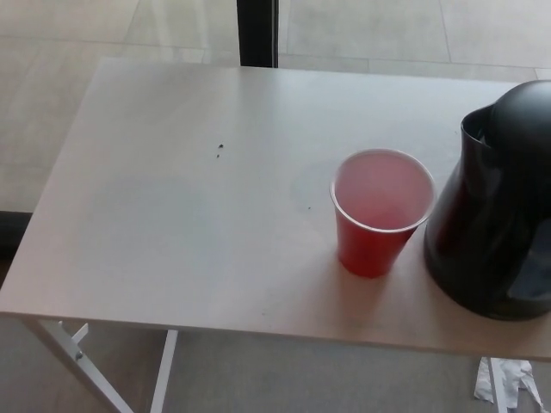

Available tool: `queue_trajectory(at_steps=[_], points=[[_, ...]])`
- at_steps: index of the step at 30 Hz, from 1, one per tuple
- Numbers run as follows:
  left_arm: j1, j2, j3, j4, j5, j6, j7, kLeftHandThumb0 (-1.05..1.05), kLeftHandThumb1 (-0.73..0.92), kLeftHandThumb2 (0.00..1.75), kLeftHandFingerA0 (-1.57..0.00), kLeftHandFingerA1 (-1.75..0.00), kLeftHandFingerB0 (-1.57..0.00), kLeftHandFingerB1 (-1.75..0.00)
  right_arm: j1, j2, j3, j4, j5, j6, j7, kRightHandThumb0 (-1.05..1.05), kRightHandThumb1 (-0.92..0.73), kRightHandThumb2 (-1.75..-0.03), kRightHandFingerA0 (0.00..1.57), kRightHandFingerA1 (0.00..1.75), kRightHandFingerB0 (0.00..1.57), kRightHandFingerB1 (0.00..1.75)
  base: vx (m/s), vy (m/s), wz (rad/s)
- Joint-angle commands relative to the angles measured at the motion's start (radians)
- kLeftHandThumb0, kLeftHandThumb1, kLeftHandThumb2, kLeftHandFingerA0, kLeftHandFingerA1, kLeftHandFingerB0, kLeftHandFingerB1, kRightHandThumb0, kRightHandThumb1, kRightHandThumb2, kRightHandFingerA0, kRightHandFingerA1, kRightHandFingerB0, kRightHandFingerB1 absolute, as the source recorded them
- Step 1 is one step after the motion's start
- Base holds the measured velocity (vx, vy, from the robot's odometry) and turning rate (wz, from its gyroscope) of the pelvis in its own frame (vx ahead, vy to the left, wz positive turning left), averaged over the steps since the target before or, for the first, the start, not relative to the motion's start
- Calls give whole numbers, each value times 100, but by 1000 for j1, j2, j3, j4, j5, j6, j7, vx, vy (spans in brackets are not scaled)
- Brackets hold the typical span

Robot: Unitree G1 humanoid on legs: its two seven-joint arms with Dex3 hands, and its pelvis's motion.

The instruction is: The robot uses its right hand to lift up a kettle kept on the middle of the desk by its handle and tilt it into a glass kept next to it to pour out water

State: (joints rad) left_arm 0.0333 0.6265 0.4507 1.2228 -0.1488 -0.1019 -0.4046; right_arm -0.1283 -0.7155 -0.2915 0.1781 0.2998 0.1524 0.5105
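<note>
Red plastic cup (381, 212) and black kettle (495, 206) stand side by side on the pale surface (172, 215).

Upright near the front right of the surface, the cup has a white rim; its inside looks pinkish, and I cannot tell whether any liquid is in it. Just to its right stands the kettle, upright too, its spout turned to the left, its body running off the picture's right edge so the handle is hidden. Neither robot hand shows, so the fingers' state cannot be told, and nothing holds the kettle. A small dark speck (221, 150) lies left of the cup, well apart. Beyond the far edge a dark post (257, 33) rises from the tiled floor (69, 26).
</note>
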Motion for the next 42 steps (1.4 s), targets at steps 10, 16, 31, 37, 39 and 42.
queue_trajectory(at_steps=[10,16,31,37,39,42], points=[[-2,26,-1,3,-17,-29,-14,-80,88,66,-41,-61,-25,-57,-33,-2,56,83,-136,-26,-72,-70,-45,-82,0,22,0,11,0,0,0],[1,26,-14,5,-3,-45,-5,-81,86,66,-42,-61,-27,-55,-90,21,68,114,-141,-10,-95,-52,-57,-60,22,41,9,21,0,0,0],[-17,25,-27,17,-11,-35,-3,-84,70,107,-44,-66,-29,-61,-116,130,-3,100,-211,-26,-321,-32,-59,-57,53,50,34,35,0,0,0],[-11,24,-26,9,-15,-28,-9,-83,84,66,-44,-61,-27,-56,-156,133,-23,183,-228,-51,-354,-27,-57,-57,54,50,39,37,0,0,0],[-11,24,-28,7,-14,-25,-4,-84,84,65,-45,-60,-28,-55,-166,129,-19,204,-234,-58,-353,-27,-58,-57,55,50,39,38,0,0,0],[-10,25,-38,4,-8,-25,3,-83,84,65,-44,-59,-28,-54,-172,126,-9,212,-240,-54,-345,-29,-57,-57,57,52,42,38,0,0,0]])
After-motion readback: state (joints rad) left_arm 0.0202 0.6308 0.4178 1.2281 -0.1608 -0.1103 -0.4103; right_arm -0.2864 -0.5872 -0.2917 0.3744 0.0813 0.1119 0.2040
